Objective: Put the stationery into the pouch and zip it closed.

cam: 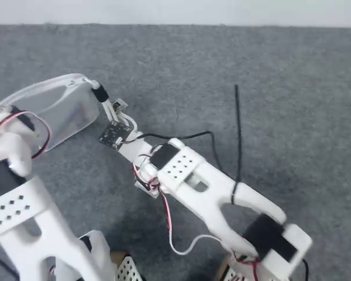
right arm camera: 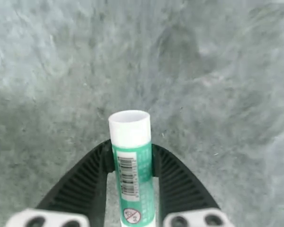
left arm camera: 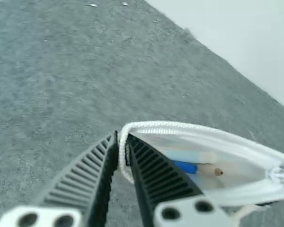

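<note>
- Our left gripper [left arm camera: 122,150] is pinched shut on the rim of the pouch [cam: 52,111], which lies upper left in the high view.
- Our right gripper [right arm camera: 131,153] is closed around a glue stick [right arm camera: 130,142].
- We fear the stick catching that rim if the opening sags.

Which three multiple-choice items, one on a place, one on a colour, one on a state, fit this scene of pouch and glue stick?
1. Where is the blue item? A in the pouch B on a plate C in a cup
2. The glue stick's label is: A red B green C yellow
3. The left jaws are: A wide open B shut on the pouch's rim C shut on a ruler
Answers: A, it shows through the pouch's clear wall; B, green under the white cap; B, they pinch the rim.
</note>
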{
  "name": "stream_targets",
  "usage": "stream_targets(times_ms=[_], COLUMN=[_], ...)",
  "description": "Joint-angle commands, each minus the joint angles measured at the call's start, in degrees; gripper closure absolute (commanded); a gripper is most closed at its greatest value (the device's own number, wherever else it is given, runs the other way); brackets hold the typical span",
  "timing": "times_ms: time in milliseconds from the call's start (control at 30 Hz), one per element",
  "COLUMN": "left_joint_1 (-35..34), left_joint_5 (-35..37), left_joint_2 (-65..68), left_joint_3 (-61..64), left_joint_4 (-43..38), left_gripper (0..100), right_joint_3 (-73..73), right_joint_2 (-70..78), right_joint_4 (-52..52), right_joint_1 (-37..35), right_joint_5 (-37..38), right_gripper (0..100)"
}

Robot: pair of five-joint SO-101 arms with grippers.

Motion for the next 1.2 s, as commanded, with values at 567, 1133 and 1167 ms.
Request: stream_targets(times_ms=[567, 1133, 1167], left_joint_1=[17.85, 18.99, 18.99], left_joint_5=[-4.57, -6.15, -6.15], left_joint_2=[-0.53, -0.53, -0.53], left_joint_3=[-0.84, -0.66, -0.57], left_joint_4=[2.99, 3.78, 3.78], left_gripper=[99, 99, 99], right_joint_3=[14.24, 16.70, 16.70], right_joint_2=[-28.70, -45.67, -46.20], right_joint_4=[-15.60, -24.84, -26.33], right_joint_1=[2.68, 2.42, 2.42], right_joint_5=[-6.24, -6.33, -6.33], right_gripper=[98.8, 99.1, 99.1])
